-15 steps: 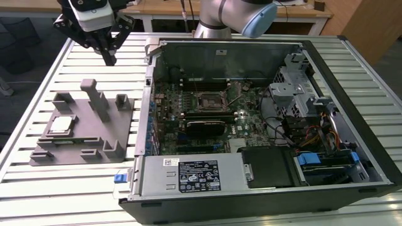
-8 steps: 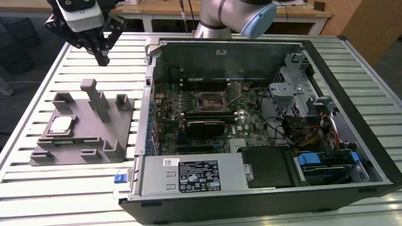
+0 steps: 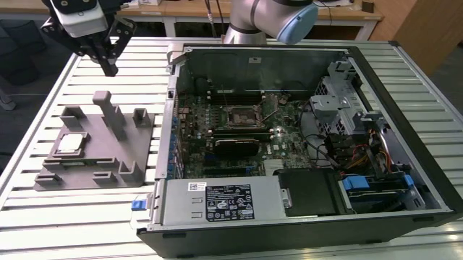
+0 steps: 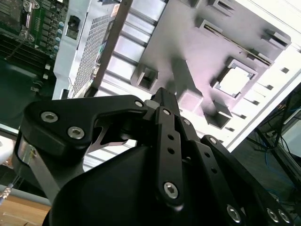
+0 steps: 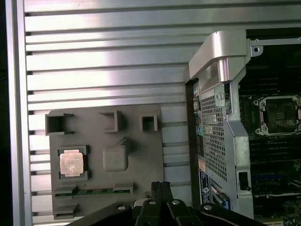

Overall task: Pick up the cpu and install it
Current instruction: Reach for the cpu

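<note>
The gripper (image 5: 160, 187), fingers closed together on nothing, hangs well above the cpu (image 5: 71, 163), which lies flat in a square recess of the grey tray (image 5: 141, 155) below and off to one side, so a clean pick likely calls for centring overhead and squaring to the chip's edges

In grey tray (image 5: 141, 155) recess lies cpu (image 5: 71, 163).
</note>
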